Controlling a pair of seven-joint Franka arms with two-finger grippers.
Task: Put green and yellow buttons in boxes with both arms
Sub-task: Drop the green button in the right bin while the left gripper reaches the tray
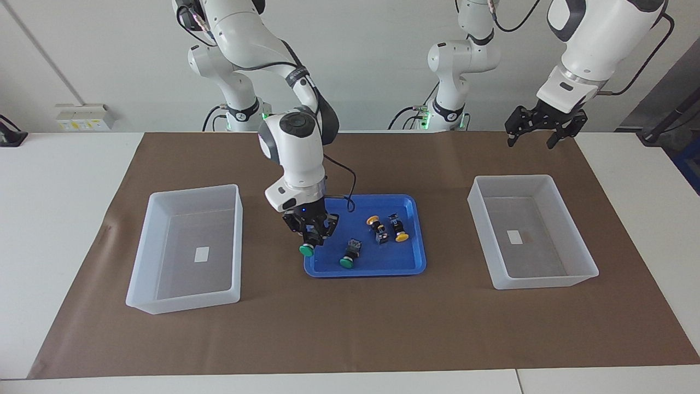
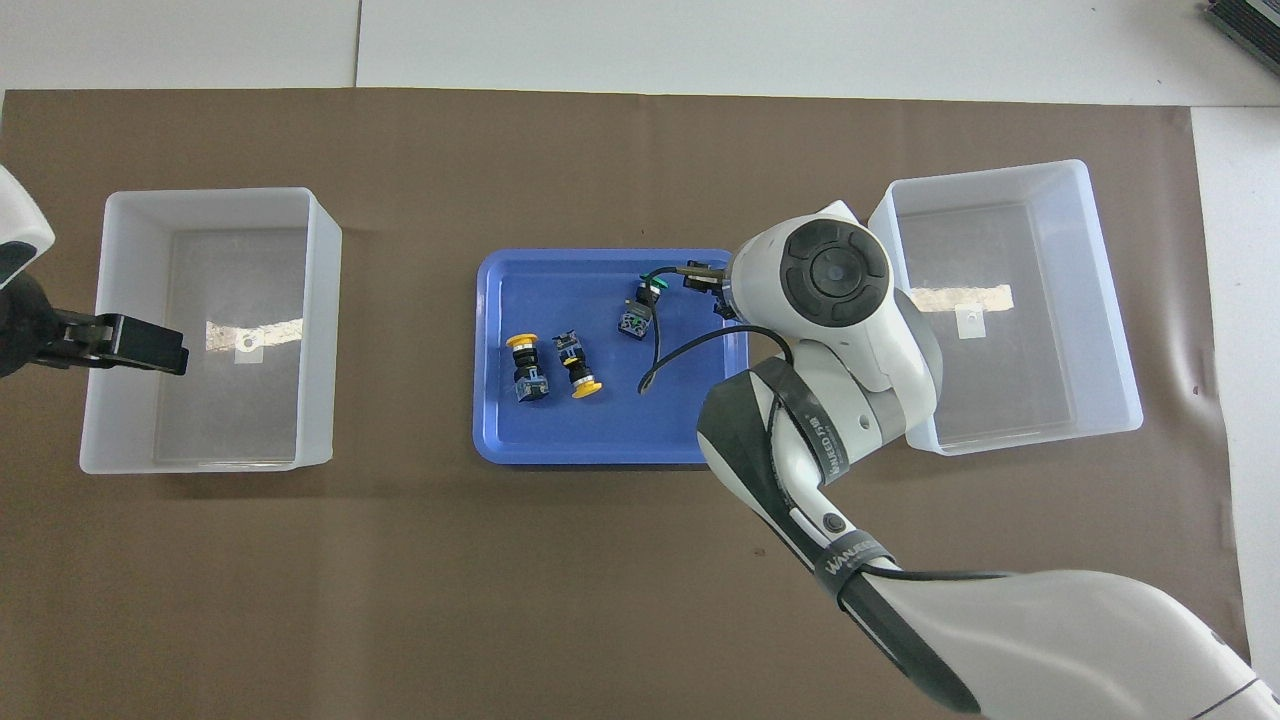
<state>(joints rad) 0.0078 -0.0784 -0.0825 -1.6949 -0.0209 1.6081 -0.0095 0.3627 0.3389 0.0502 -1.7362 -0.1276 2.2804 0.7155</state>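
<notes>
The right gripper (image 1: 309, 236) hangs over the blue tray's (image 1: 383, 268) edge clamping a green-capped button (image 1: 307, 249), three buttons lie in the tray, and the left gripper (image 1: 538, 134) waits wide open above the box (image 1: 574, 241) at its end.

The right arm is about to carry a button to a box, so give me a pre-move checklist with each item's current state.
1. Right pincer shut on a green button: ok.
2. Held button lifted off the blue tray: ok, it hangs over the tray's edge.
3. Box at the right arm's end has room: ok, only its label shows inside.
4. Remaining green button and two yellow buttons lie in the tray: ok.
5. Left pincer out of the way: ok, open, raised near the other box.
6. Grip firmness: cannot tell.
</notes>
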